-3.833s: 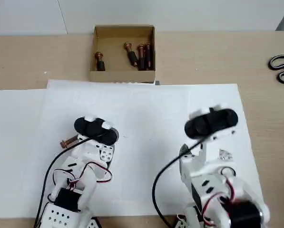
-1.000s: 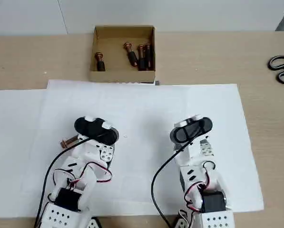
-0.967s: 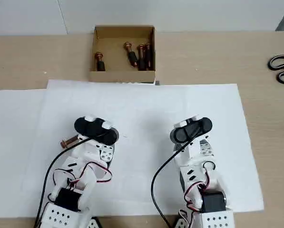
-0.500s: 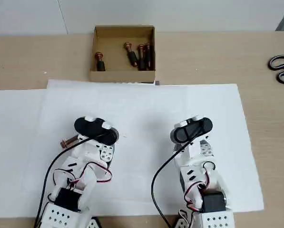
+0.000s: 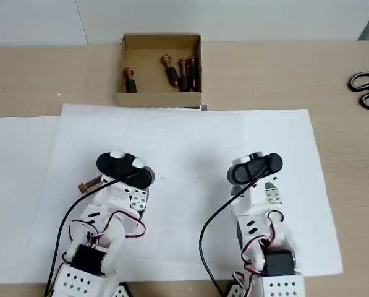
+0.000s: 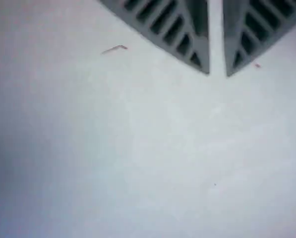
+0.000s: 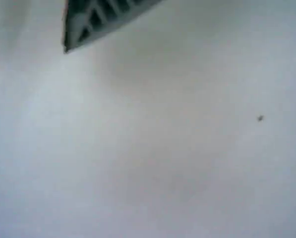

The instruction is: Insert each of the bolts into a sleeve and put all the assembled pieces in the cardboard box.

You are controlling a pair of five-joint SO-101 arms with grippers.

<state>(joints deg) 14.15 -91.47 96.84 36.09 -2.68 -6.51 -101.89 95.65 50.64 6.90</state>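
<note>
The cardboard box (image 5: 161, 98) stands at the far side of the table and holds several copper-coloured bolts (image 5: 170, 70) with dark sleeves. One more copper bolt (image 5: 89, 184) lies on the white paper, just left of my left arm (image 5: 125, 168) and partly under it. Both arms are folded low over the paper near the front edge. My left gripper (image 6: 217, 70) hovers close above bare paper, its grey fingers (image 6: 187, 34) shut with a thin slit between them and nothing held. A grey part of my right gripper (image 7: 90, 22) hangs over bare paper; my right arm (image 5: 254, 170) hides it from above.
White paper sheets (image 5: 190, 142) cover the table's middle and front. Black scissors (image 5: 366, 86) lie on the wooden table at the far right. A small dark speck (image 7: 260, 118) marks the paper under the right arm.
The right arm has come down from a raised pose and folded back over the paper; in the last second its wrist shifted slightly right. The left arm and the bolt beside it stayed still.
</note>
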